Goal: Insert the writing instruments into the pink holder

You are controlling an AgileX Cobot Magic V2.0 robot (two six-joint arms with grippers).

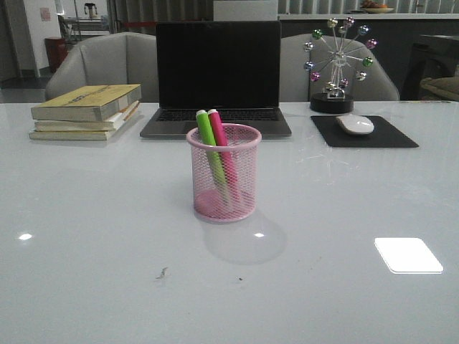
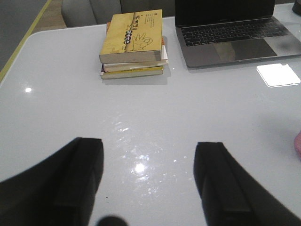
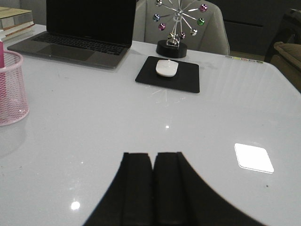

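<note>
Both markers, lime green (image 1: 209, 143) and pink (image 1: 221, 140), already stand tilted inside the pink holder (image 1: 224, 174) mid-bench, so no insertion looks left. The holder sits off the inner side of each claw: left claw (image 2: 148, 174) gapes empty, right claw (image 3: 154, 183) pinched closed on nothing. Each wrist view crops the holder at its edge.

Holder (image 1: 224, 173) mid-surface (image 1: 86, 236) with both markers (image 1: 217, 147) in it, laptop (image 1: 217, 79) behind, book stack (image 1: 86, 112) back left, mouse (image 1: 355, 124) on pad (image 1: 364, 132) back right.
</note>
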